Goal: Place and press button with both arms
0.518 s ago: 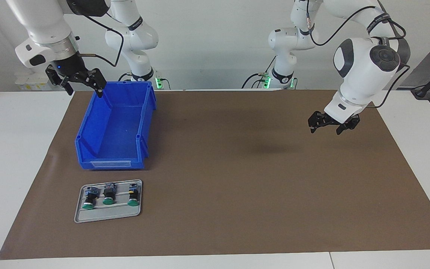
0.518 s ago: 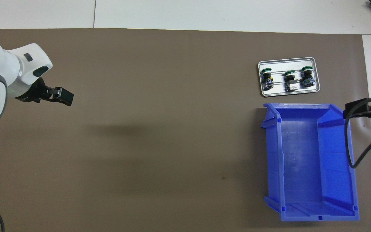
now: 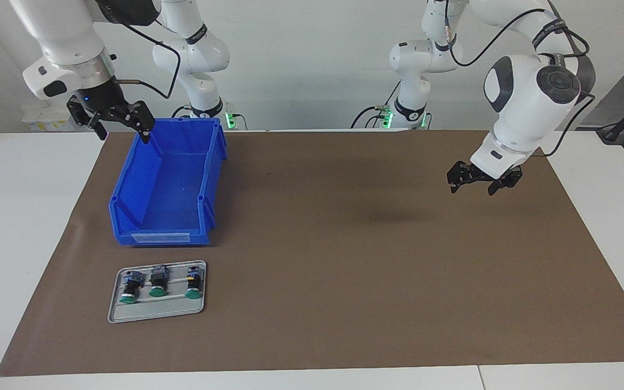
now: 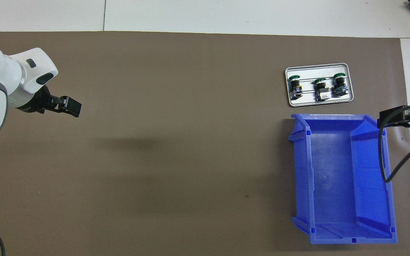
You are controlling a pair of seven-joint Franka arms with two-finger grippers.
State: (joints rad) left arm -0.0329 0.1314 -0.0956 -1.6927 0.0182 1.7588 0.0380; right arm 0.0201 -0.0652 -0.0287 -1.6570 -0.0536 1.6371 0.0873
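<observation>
Three green-capped buttons lie in a row on a small grey tray (image 3: 128,314) (image 4: 347,67) at the right arm's end of the table. The one nearest the left arm's end (image 3: 193,283) (image 4: 295,87) bears yellow marks. The other two (image 3: 129,284) (image 3: 156,281) (image 4: 339,87) (image 4: 320,90) have black bodies with bluish-grey parts; either fits the button. My right gripper (image 3: 121,129) (image 4: 397,119) hangs open and empty over the blue bin's rim. My left gripper (image 3: 473,187) (image 4: 70,106) hovers open and empty over bare mat at the left arm's end.
An empty blue bin (image 3: 128,184) (image 4: 304,170) stands on the brown mat (image 3: 344,260), nearer to the robots than the tray. A black cable (image 4: 386,163) from the right arm hangs over the bin's side wall. White table borders the mat.
The right gripper has shifted slightly above the bin's rim. The left arm, the bin and the tray have not moved.
</observation>
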